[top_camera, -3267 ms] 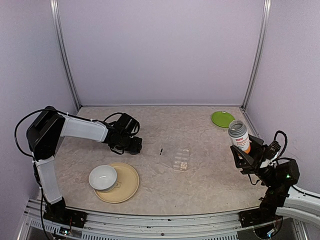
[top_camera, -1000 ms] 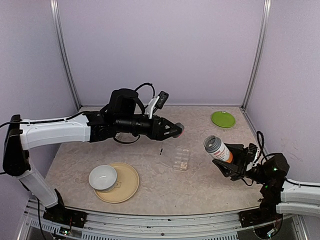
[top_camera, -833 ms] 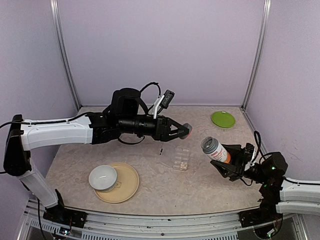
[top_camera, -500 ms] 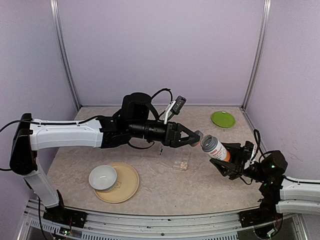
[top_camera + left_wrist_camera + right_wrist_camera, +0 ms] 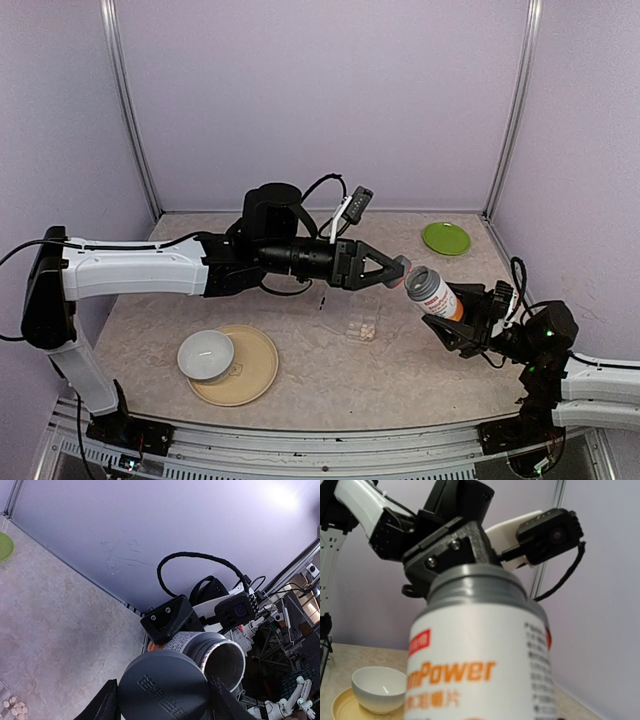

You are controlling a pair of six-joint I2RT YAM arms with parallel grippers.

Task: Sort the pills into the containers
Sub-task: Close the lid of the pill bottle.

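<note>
The clear pill box (image 5: 360, 314) lies flat mid-table with a small cluster of whitish pills (image 5: 367, 329) in its near compartments; the pills also show at the lower left edge of the left wrist view (image 5: 15, 707). My left gripper (image 5: 397, 271) reaches right and is shut on a grey bottle cap (image 5: 162, 690), held right at the open mouth of the orange-labelled bottle (image 5: 224, 659). My right gripper (image 5: 452, 318) is shut on that bottle (image 5: 432, 294) and holds it in the air, tilted left. In the right wrist view the bottle (image 5: 480, 665) hides the fingers.
A white bowl (image 5: 206, 355) sits on a tan plate (image 5: 252, 372) at the near left. A green disc (image 5: 446, 238) lies at the back right by the wall. Purple walls close in the table on three sides.
My left arm has swung from the left side of the table across to the right with the cap. My right arm has tilted the bottle leftward, so cap and bottle mouth are now close together.
</note>
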